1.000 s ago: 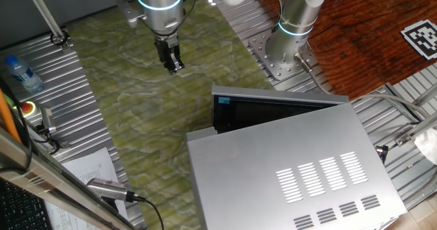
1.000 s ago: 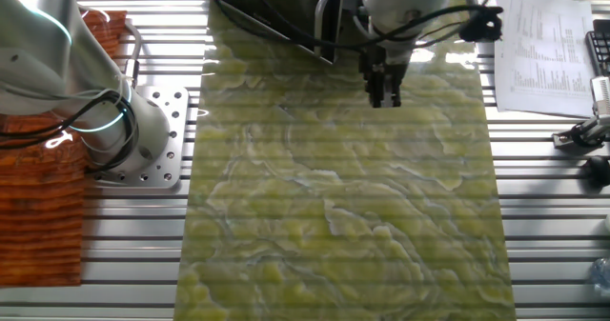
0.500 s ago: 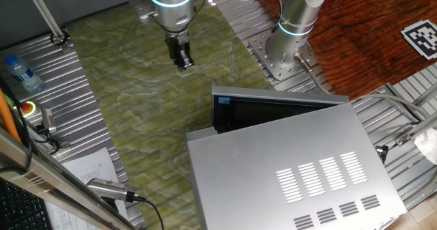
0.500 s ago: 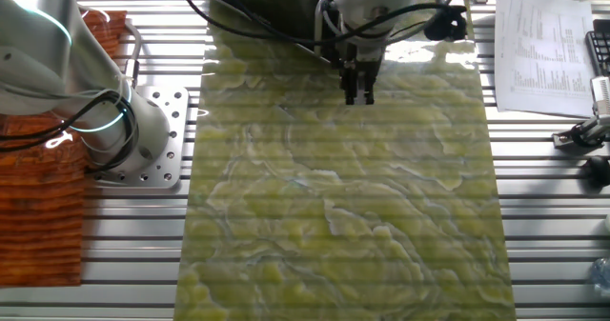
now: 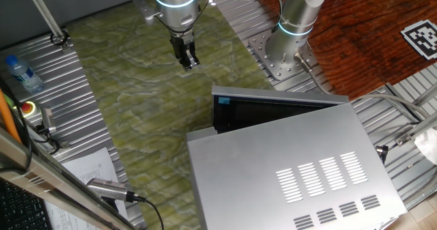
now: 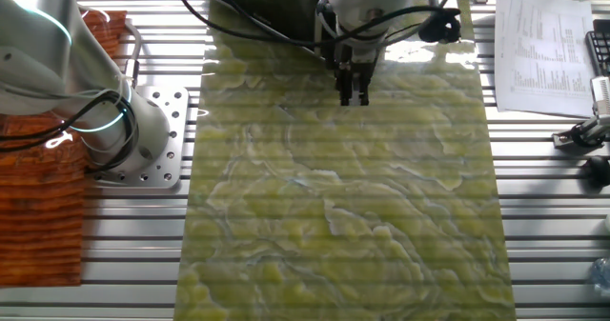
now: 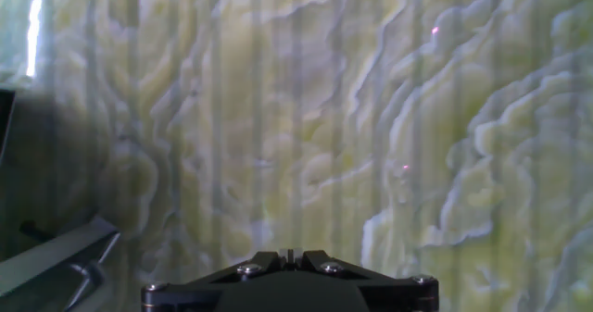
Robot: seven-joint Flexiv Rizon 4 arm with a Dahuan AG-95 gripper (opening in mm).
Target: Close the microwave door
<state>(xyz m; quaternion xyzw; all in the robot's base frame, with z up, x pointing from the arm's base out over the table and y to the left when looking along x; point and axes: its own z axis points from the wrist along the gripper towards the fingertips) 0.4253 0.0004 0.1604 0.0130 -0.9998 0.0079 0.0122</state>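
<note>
The microwave (image 5: 293, 165) fills the near right part of the desk (image 5: 89, 121) in one fixed view: a large silver-grey sheet-metal box whose top carries rows of slit vents. Along its far edge stands the microwave door (image 5: 280, 104), a long thin panel with a silver rim and a dark inner face bearing a small blue mark at its left end. The door stands ajar, with a wedge of dark gap (widest at the left end) between it and the box.

Beyond the door, over the green marbled mat (image 5: 136, 73) that covers the middle of the desk, hangs the tool (image 5: 186, 58). It is well apart from the door, up toward the far edge of the desk and to the left of the door's left end, touching nothing. Its two fingers point straight down and lie close together, nothing between them; in the other fixed view the tool (image 6: 355, 90) looks clenched in the same way.

The arm descends from the far edge, wrist vertical, with a glowing ring on its link. A second arm base (image 5: 283, 49) is bolted at the far right.
</note>
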